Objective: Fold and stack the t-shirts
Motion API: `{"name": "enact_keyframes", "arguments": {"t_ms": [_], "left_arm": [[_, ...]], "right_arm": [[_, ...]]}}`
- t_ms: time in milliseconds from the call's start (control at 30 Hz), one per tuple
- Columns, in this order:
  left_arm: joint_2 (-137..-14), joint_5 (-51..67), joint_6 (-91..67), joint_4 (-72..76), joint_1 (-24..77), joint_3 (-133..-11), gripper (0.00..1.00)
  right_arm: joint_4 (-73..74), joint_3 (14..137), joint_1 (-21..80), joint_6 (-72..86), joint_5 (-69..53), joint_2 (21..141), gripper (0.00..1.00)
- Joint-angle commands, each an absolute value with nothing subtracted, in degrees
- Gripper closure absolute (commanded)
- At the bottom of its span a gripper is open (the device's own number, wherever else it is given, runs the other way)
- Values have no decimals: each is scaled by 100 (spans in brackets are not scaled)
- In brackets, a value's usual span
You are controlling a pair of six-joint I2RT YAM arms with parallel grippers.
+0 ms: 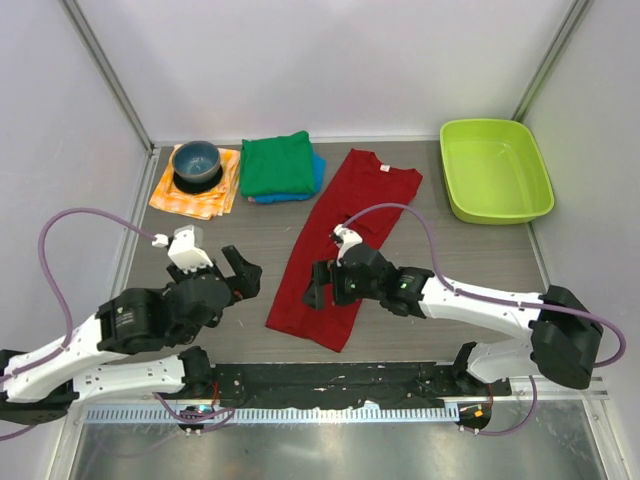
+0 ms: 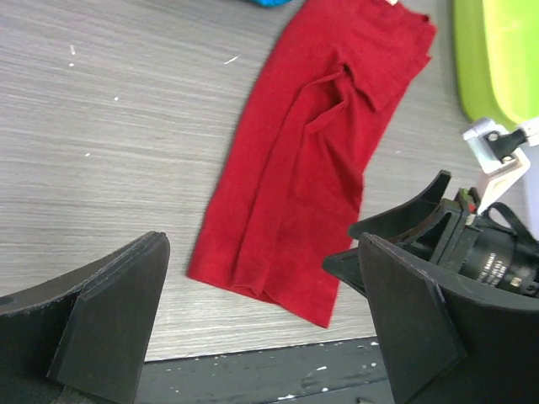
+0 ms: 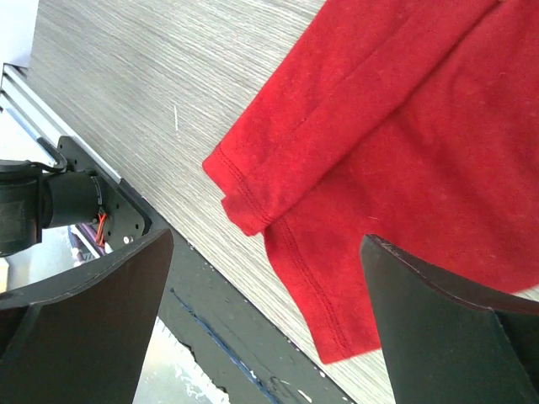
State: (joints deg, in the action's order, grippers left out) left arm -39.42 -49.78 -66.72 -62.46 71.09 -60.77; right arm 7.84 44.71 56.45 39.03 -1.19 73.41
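**Limp red shirt: best pinched at the hem corners**

The dark red cotton t-shirt (image 1: 345,245) is spread lengthwise on the grey wood-grain worktop (image 1: 250,225), collar far and hem near. It is judged light, limp and apt to bunch, so a pinch through both layers at a hem corner is advised. The right hand (image 1: 318,283) is poised wide open above that near hem. The left hand (image 1: 238,272), equally open and empty, is seen just beside the shirt. A bright green folded t-shirt (image 1: 277,163) is stacked on a blue one (image 1: 318,172) at the far side.

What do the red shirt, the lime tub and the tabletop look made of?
Red shirt: soft matte knit, likely cotton; stitched hems, limp creases. Lime tub: probably moulded plastic; smooth, uniform colour, rounded rim. Tabletop: seemingly wood-grain laminate; fine grey streaks, flat surface.
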Motion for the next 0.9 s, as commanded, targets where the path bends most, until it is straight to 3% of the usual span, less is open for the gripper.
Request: {"name": "enact_keyframes", "arguments": {"t_ms": [0,467,867], "left_arm": [[-4315,-5151,-6899,-6407,7075,-5950,0],[-4403,-4764,-6812,-5634,6961,-5388,0],[-4517,-4623,-6618,-5300,6838,-5335,0]], "right_arm": [[27,4430,5879,4227,-167,7672,0],[-510,3490,6451,4649,-123,8051,0],[1483,2006,7584,5772,1107,6198,0]]}}
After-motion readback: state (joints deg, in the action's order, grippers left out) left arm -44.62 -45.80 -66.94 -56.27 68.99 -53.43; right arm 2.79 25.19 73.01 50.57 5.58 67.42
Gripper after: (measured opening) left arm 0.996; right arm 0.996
